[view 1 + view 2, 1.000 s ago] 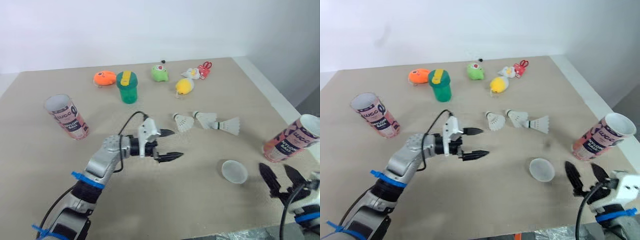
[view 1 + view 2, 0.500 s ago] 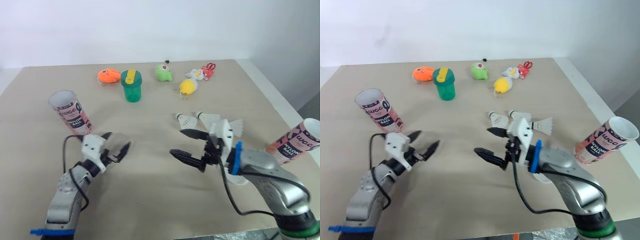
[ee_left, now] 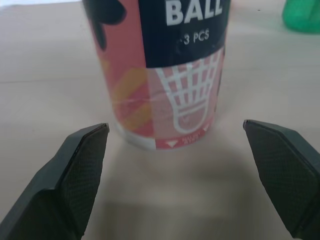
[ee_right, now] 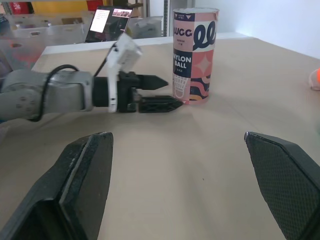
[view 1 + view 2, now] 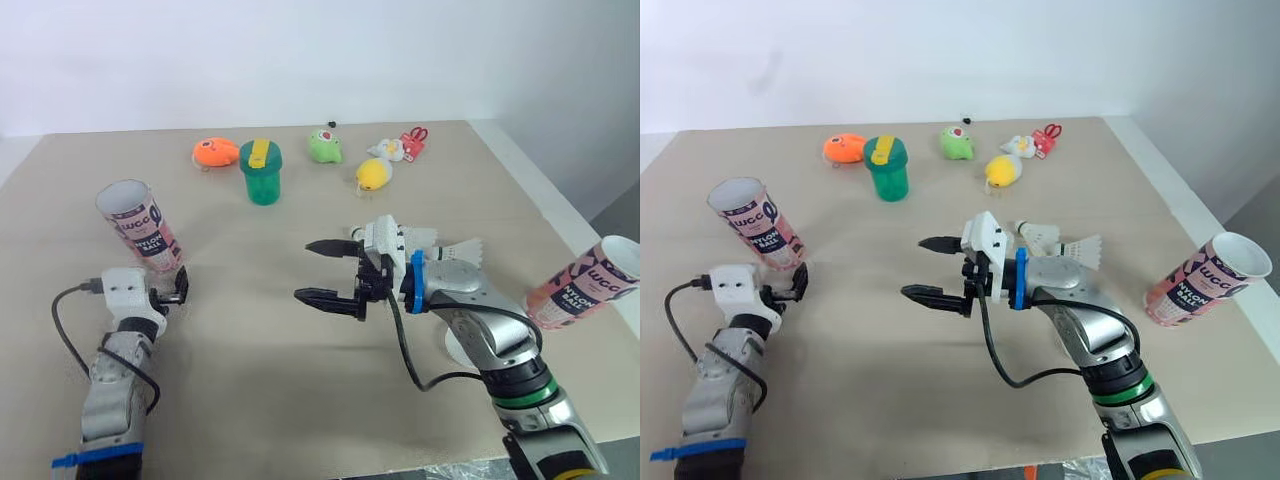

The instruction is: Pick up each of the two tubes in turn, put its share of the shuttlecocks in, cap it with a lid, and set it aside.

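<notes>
Standing upright on the table (image 5: 300, 400), mouth up, one tube (image 5: 140, 226) just ahead of my left gripper (image 5: 178, 288), fingers (image 3: 80, 165) spread wide, my right gripper (image 5: 325, 272) parted too, shuttlecocks (image 5: 452, 250) behind it, other tube (image 5: 588, 282) at far right.

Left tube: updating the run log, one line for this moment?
left tool open, facing standing left tube, not gripping | right tool open, empty

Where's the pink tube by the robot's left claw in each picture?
Left eye view: pink tube, far left.
Right eye view: far left.
Left wrist view: tube just ahead of the left claw.
Right wrist view: tube just beyond that claw.
Shared landmark: the left claw.
</notes>
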### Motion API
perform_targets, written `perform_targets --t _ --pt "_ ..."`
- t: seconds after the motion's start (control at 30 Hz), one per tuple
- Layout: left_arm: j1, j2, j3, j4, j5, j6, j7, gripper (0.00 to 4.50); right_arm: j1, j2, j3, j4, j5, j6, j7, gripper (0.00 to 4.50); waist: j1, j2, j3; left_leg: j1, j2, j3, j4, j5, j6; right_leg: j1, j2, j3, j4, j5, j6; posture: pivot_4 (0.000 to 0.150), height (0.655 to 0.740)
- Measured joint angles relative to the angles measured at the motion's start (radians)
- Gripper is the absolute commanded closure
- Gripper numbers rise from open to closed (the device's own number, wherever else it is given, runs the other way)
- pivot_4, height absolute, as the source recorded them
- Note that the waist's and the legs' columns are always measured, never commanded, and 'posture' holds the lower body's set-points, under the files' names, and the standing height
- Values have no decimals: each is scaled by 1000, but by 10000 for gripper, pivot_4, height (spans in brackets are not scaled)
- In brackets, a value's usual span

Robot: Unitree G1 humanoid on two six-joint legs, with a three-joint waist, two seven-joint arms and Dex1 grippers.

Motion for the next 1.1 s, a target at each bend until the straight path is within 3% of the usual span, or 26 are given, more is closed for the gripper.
perform_targets --t 0.4,0.53,0.6,0.63,0.93,1.1 --pt "-297 71 -9 438 -1 -131 -105 0 20 40 -13 -23 -8 32 -79 173 1 1 -1 1 -1 -1 0 5 0 1 -1 -1 1 5 -1 1500 7400" --pt "-309 71 -8 467 -4 -151 -112 0 40 39 -26 -34 -8 41 -89 173 1 1 -1 1 -1 -1 0 6 0 1 -1 -1 1 6 0 1500 7400" --pt "-310 71 -9 473 -4 -159 -113 5011 45 38 -29 -53 -8 47 -98 0 0 1 -1 1 0 -1 0 7 0 1 -1 -1 1 6 -1 1500 7400" --pt "-309 70 -9 473 -4 -159 -114 5444 46 38 -29 -61 -8 50 -103 0 0 1 -1 1 0 -1 0 7 0 1 -1 -1 1 6 -1 1500 7400" --pt "-290 76 -5 450 -14 -160 -137 5444 115 31 -67 -108 -8 54 -143 0 0 1 -1 1 -1 0 -1 7 -1 1 -1 -1 0 6 0 1500 7400" --pt "-238 143 -17 386 -49 -135 -263 5444 202 -20 -194 -168 -8 52 -200 0 0 0 0 -2 -1 0 -2 6 -1 -1 -2 0 0 5 0 1500 7400"
